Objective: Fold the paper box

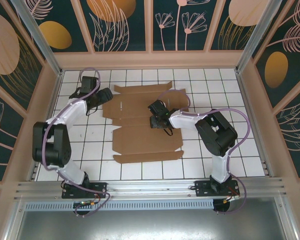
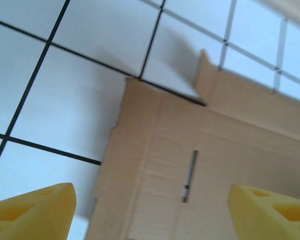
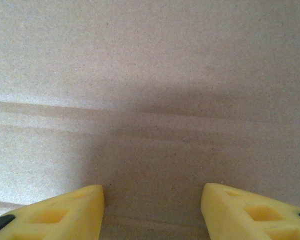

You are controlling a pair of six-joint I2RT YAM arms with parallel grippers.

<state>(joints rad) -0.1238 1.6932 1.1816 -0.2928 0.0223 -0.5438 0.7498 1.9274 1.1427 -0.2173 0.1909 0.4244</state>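
The paper box (image 1: 140, 142) is a brown die-cut cardboard sheet lying flat and unfolded in the middle of the white tiled table. Its flaps spread out at the far and near ends. My left gripper (image 1: 104, 96) hovers over the sheet's far-left edge. In the left wrist view that gripper (image 2: 150, 215) is open wide above the cardboard (image 2: 230, 140), close to a narrow slot (image 2: 190, 175). My right gripper (image 1: 155, 118) is down at the sheet's centre. Its yellow fingers (image 3: 55, 215) stand apart just over a crease in the cardboard (image 3: 150, 75), with nothing between them.
The tiled table (image 1: 230, 100) is fenced by a pale wooden frame (image 1: 150, 60) on three sides. A metal rail (image 1: 150, 187) runs along the near edge by the arm bases. Bare tiles lie to the left and right of the sheet.
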